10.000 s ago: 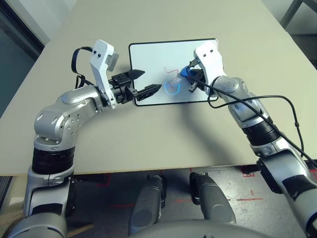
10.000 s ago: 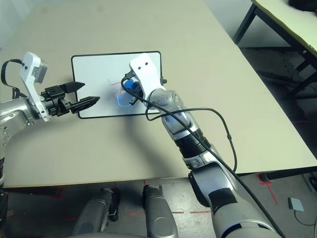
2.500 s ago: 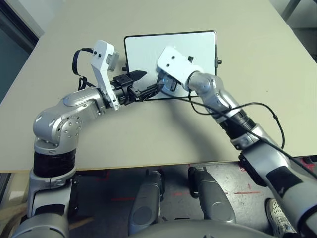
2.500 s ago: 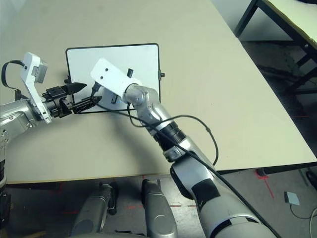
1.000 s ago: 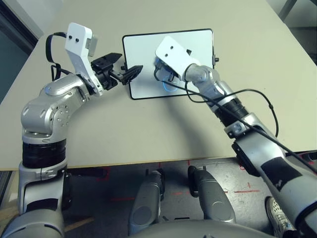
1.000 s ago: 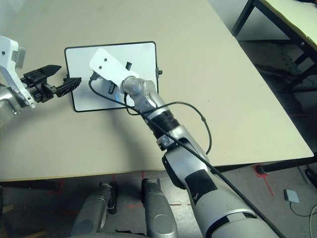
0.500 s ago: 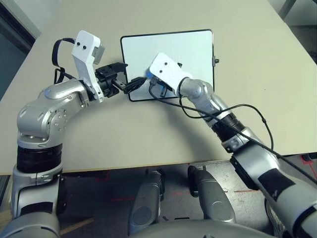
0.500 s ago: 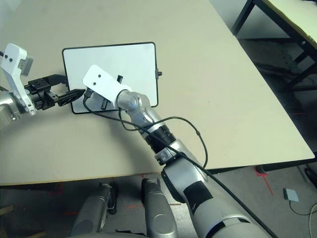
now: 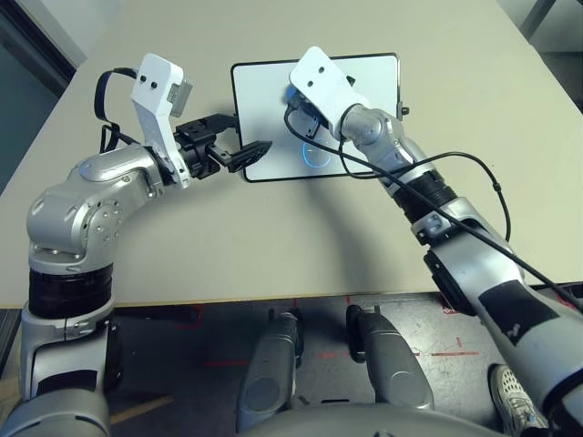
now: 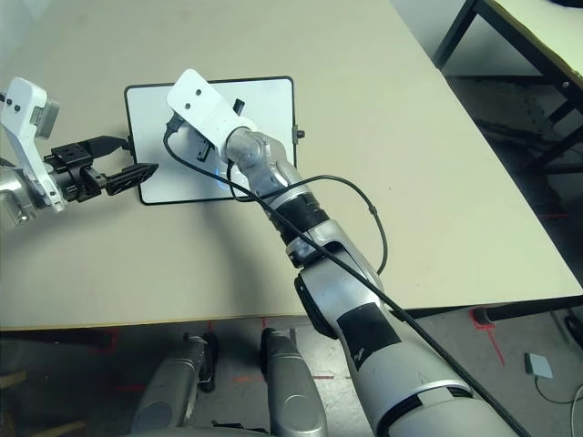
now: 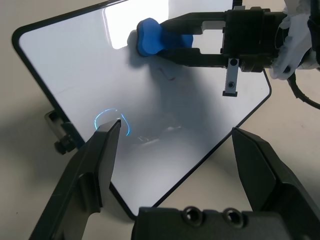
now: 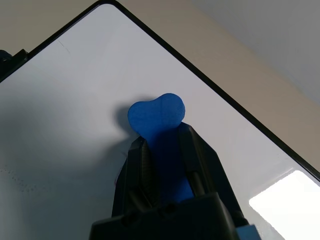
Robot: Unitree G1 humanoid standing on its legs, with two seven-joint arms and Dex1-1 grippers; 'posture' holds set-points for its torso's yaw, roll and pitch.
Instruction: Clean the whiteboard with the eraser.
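The whiteboard [image 9: 360, 127] stands tilted on the table, with a light-blue circle [image 9: 314, 153] near its middle and a faint red mark [image 11: 167, 74] left on it. My right gripper [image 12: 162, 137] is shut on the blue eraser [image 11: 149, 41], whose rounded end presses on the board's left part, beyond the circle. My left gripper [image 9: 246, 144] stands open at the board's near left corner, one finger [image 11: 100, 165] over the board beside the circle and the other finger [image 11: 260, 170] past the near edge. A black knob [image 9: 404, 111] sticks out of the board's right side.
The tan table [image 9: 273, 237] spreads wide around the board, its front edge close to my body. A black cable [image 9: 474, 164] hangs along my right forearm. Another table [image 10: 519, 27] stands off to the far right.
My right gripper has carried the eraser from the board's near left corner away from me, up the board's left part. The left gripper has stayed by the near left corner.
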